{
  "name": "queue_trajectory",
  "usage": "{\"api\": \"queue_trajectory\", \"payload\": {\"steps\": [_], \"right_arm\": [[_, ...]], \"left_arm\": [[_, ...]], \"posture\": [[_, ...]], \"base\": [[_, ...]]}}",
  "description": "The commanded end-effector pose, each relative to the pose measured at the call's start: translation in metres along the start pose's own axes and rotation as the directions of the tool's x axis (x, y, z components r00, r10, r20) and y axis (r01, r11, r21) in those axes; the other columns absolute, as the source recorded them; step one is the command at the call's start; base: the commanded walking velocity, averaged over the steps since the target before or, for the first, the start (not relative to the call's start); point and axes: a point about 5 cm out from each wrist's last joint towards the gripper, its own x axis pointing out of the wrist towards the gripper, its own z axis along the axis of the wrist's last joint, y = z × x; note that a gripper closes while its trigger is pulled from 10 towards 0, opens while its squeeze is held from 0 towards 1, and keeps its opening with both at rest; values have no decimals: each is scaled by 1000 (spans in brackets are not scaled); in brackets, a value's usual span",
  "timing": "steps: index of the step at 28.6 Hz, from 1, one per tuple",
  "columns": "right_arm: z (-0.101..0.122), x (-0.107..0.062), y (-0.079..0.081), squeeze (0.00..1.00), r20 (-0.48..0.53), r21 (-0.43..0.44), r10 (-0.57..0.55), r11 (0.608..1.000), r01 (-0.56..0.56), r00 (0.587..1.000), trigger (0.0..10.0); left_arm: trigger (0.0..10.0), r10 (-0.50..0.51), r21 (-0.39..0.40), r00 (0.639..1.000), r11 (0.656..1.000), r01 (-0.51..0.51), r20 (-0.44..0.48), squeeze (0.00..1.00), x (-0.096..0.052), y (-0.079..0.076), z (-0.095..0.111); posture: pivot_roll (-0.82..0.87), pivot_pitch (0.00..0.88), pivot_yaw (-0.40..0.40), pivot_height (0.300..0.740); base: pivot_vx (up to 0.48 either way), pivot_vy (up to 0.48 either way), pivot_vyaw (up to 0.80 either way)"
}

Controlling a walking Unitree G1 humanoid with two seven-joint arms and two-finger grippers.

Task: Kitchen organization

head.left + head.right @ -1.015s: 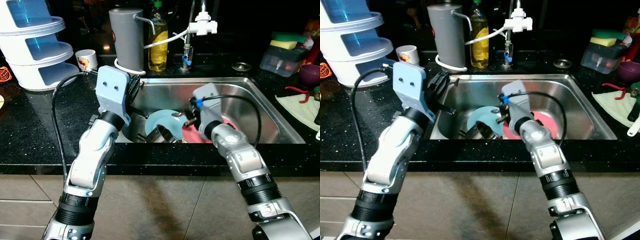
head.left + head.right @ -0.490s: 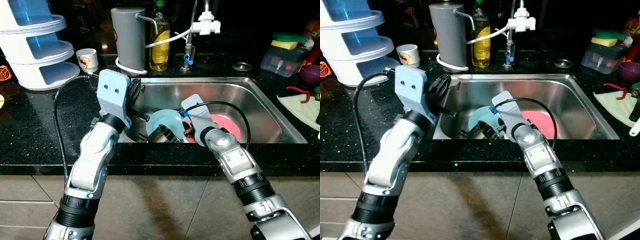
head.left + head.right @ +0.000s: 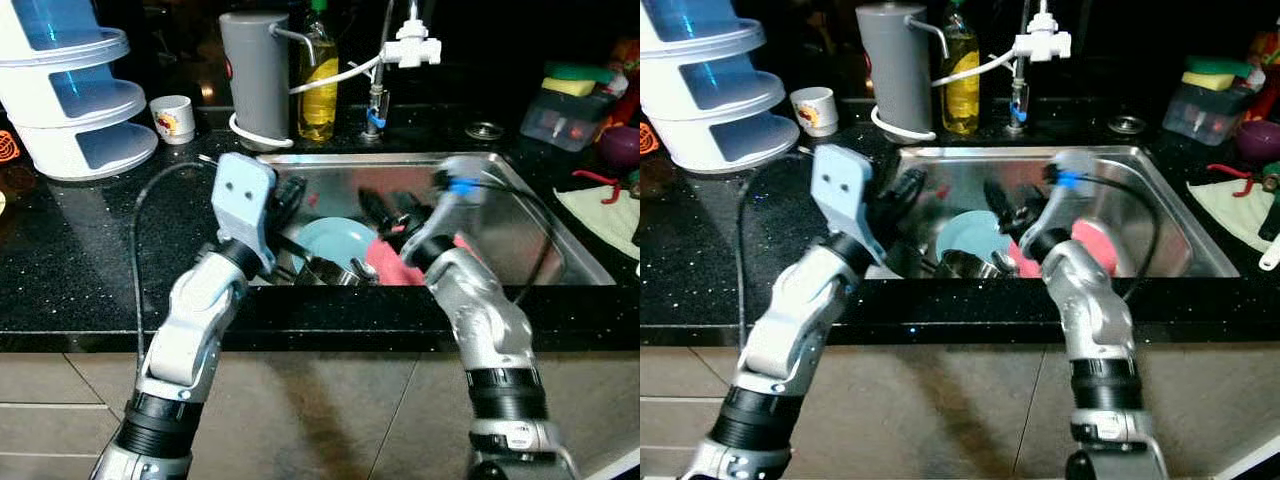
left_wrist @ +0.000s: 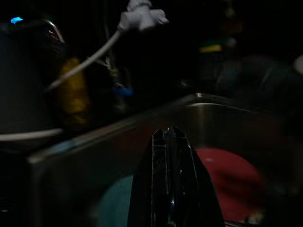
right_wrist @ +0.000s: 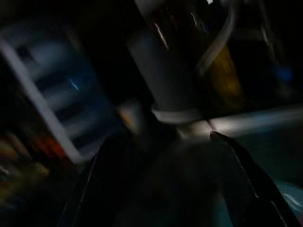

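A stainless sink (image 3: 520,200) is set into a black speckled counter (image 3: 80,250). In its basin a light blue plate (image 3: 335,240) is seen beside a pink plate (image 3: 395,265), the pink one at 3 o'clock of the blue one, and a steel pot (image 3: 325,270) is found against the near wall at 6 o'clock of the blue plate.

The left gripper (image 3: 290,195) is held over the left part of the basin, at about 10 o'clock of the blue plate and above it; in the left wrist view its fingers (image 4: 170,179) are pressed together with nothing between them.

The right gripper (image 3: 385,205) is raised above the plates, at about 12 o'clock of the pink plate, its fingers blurred by motion and apparently apart with nothing held; contact with either plate cannot be told.

Behind the sink a grey dispenser (image 3: 255,70), a yellow bottle (image 3: 317,85) and a tap (image 3: 385,70) are lined up.
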Motion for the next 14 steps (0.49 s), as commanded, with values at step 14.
{"api": "queue_trajectory", "payload": {"steps": [14], "right_arm": [[23, -33, 23, 0, 130, 138, 247, 954, -264, 960, 10000]], "left_arm": [[10000, 34, -76, 978, 996, -50, -205, 0, -9, 20, -62]], "posture": [[-87, 0, 29, 740]], "base": [[0, 0, 0]]}}
